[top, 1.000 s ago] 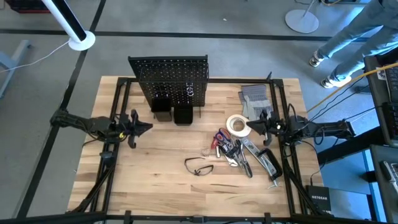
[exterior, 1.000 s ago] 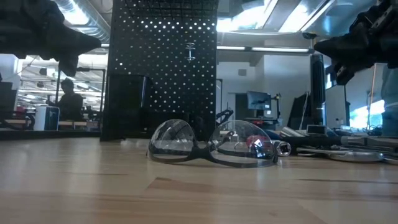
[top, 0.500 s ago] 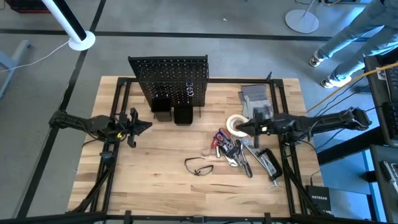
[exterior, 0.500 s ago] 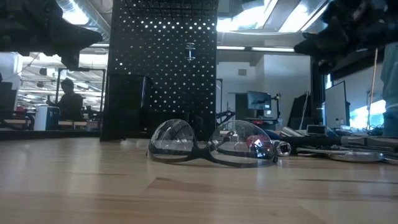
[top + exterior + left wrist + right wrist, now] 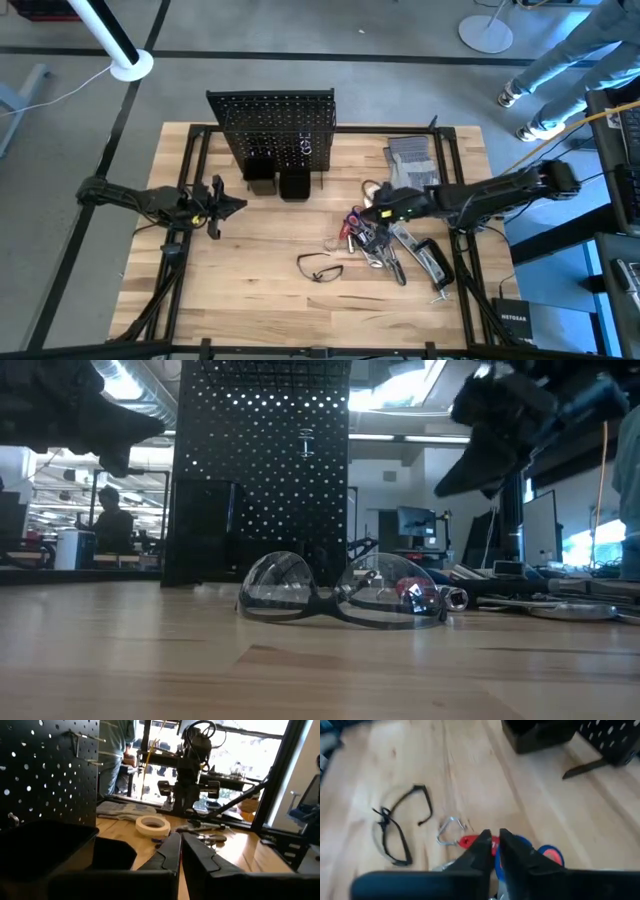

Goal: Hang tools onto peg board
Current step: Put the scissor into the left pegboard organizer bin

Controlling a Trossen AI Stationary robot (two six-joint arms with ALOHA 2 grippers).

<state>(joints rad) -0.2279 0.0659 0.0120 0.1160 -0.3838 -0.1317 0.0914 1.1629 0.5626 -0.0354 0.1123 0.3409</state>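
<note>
Right gripper (image 5: 368, 212), fingers near shut & empty, hovers over tool pile (image 5: 385, 240) right of centre, near the peg board (image 5: 270, 125). Pliers (image 5: 520, 851): stiff, heavyish; grab by handles. Left gripper (image 5: 228, 203) waits narrow, left.

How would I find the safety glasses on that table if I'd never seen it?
Start at the upright black perforated metal peg board at the far edge of the pale wooden table. Come toward the near edge, left of the heap of red-handled tools. The black-framed clear safety glasses lie alone on bare wood, arms unfolded.
</note>
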